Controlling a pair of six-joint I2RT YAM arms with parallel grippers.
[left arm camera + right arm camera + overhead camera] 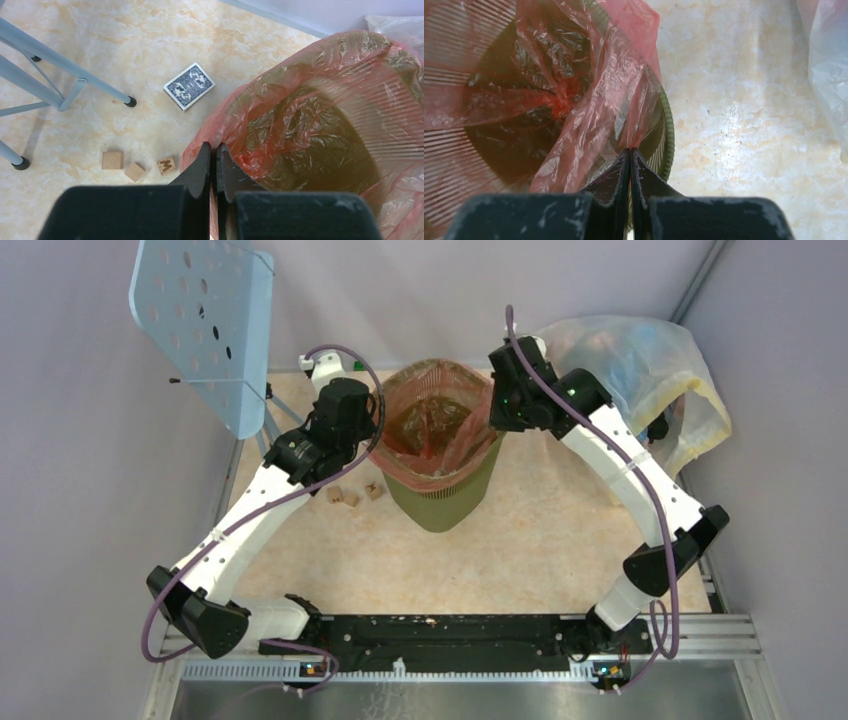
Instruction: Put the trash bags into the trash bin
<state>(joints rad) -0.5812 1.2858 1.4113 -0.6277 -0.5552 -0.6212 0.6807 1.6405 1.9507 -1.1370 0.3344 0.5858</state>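
Right gripper [630, 150]: jaws pressed together, a fold of the trash bag [589, 120] pinched at the tips, just over the right rim of the trash bin [440, 505]. Left gripper [213, 148]: jaws together at the bin's left rim, with bunched red film at the tips; it looks pinched there too.

Bag sits inside the bin like a liner, its mouth spread over the rim except at the right, where the rim is still bare, and its crumpled bottom down in the well. Mesh ribs show through the film. Bin stands upright on the table [540, 540].

Left of the bin: three wooden blocks [134, 171]. One block [166, 164] reads "M"; the other two show blank faces. Beyond them is a card deck [189, 85] with a blue patterned back and no legible name. In the top view the left arm hides it.

Far left of the bin: pale blue perforated stand [200, 320], its top cut off by the frame.

Right of the bin: large clear bag [640, 370], partly behind the right arm, contents too blurred to make out.
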